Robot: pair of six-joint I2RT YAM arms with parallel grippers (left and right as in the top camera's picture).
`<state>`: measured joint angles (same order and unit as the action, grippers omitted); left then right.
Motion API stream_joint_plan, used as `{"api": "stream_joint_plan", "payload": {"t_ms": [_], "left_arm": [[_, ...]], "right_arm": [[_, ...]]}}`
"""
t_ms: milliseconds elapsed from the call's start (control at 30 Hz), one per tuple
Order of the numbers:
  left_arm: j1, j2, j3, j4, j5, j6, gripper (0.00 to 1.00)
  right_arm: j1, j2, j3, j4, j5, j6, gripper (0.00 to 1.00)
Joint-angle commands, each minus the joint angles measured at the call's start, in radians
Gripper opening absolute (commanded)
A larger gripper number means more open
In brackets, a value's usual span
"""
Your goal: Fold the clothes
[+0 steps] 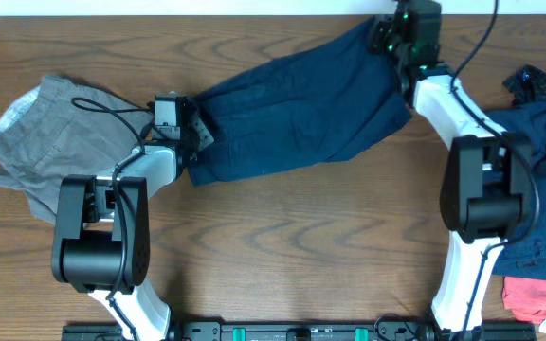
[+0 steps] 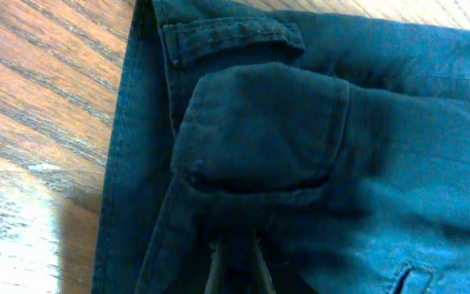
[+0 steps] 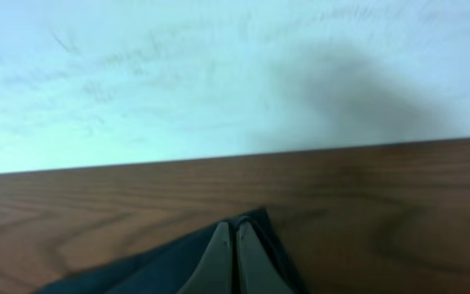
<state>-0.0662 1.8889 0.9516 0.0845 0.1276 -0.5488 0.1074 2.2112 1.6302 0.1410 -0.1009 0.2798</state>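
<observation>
Fingers pinched almost together on both sides: the right gripper [image 3: 233, 235] nips the far corner of the navy shorts [image 1: 301, 114] near the table's back edge, and the left gripper [image 2: 237, 255] bites a bunched fold just below the pocket flap [image 2: 259, 131]. The shorts lie stretched between them, slanting across the table [image 1: 282, 246]. The grey garment [image 1: 45, 133] sits just beside the left arm, with the navy pile [image 1: 543, 161] and red piece [image 1: 538, 296] off right. Risk, I'd say: that right-hand hold is a thin corner nip, so an uneven pull could slip it, and a left swing could snag the grey one.
</observation>
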Motion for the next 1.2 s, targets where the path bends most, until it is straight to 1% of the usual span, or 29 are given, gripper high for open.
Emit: {"api": "stream_joint_plan", "payload": {"t_ms": [0,100,133,167,200,267,333,433,500,567,633,667,767,800,900,1033,1167], "left_arm": [[0.002,0.018,-0.016,-0.037,-0.009,0.013,0.14],[0.002,0.018,-0.016,-0.043,-0.008,-0.010,0.14],[0.002,0.018,-0.016,-0.043,-0.008,-0.010,0.14],[0.002,0.018,-0.016,-0.043,-0.008,-0.010,0.14],[0.002,0.018,-0.016,-0.045,-0.008,-0.010,0.14],[0.002,0.018,-0.016,-0.052,-0.008,-0.010,0.14],[0.002,0.018,-0.016,-0.058,-0.008,-0.010,0.14],[0.002,0.018,-0.016,-0.062,-0.009,-0.009,0.14],[0.002,0.018,-0.016,-0.061,-0.009,-0.009,0.14],[0.002,0.018,-0.016,-0.062,-0.008,-0.009,0.14],[0.002,0.018,-0.016,-0.066,-0.008,-0.009,0.14],[0.002,0.018,-0.016,-0.071,-0.008,-0.009,0.14],[0.002,0.018,-0.016,-0.088,-0.008,-0.009,0.14],[0.002,0.018,-0.016,-0.096,-0.008,-0.009,0.14],[0.002,0.018,-0.016,-0.128,-0.008,-0.009,0.14],[0.002,0.018,-0.016,-0.182,-0.008,-0.009,0.14],[0.002,0.018,-0.016,-0.246,-0.008,-0.009,0.14]], "right_arm": [[0.010,0.084,0.013,0.006,0.052,0.035,0.01],[0.011,0.144,0.013,-0.004,0.031,0.066,0.02],[0.011,0.162,0.013,-0.011,0.009,0.065,0.16],[0.012,0.177,0.013,-0.023,-0.015,0.064,0.38],[0.012,0.180,0.013,-0.042,-0.025,0.063,0.56],[0.010,0.171,0.013,-0.084,-0.028,0.027,0.68],[0.003,0.137,0.013,-0.118,-0.031,-0.027,0.85],[-0.011,0.036,0.013,-0.189,-0.031,-0.074,0.90],[-0.018,-0.043,0.013,-0.264,-0.039,-0.091,0.89],[-0.022,-0.118,0.013,-0.367,-0.070,-0.139,0.86],[-0.022,-0.191,0.013,-0.512,-0.065,-0.171,0.70],[-0.022,-0.212,0.013,-0.585,-0.047,-0.180,0.55],[-0.021,-0.222,0.011,-0.720,-0.034,-0.181,0.35],[-0.021,-0.214,0.004,-0.756,-0.034,-0.181,0.32],[-0.020,-0.183,-0.026,-0.818,-0.043,-0.181,0.29],[-0.012,-0.133,-0.089,-0.818,-0.057,-0.181,0.28],[-0.008,-0.085,-0.150,-0.780,-0.057,-0.181,0.33]]}}
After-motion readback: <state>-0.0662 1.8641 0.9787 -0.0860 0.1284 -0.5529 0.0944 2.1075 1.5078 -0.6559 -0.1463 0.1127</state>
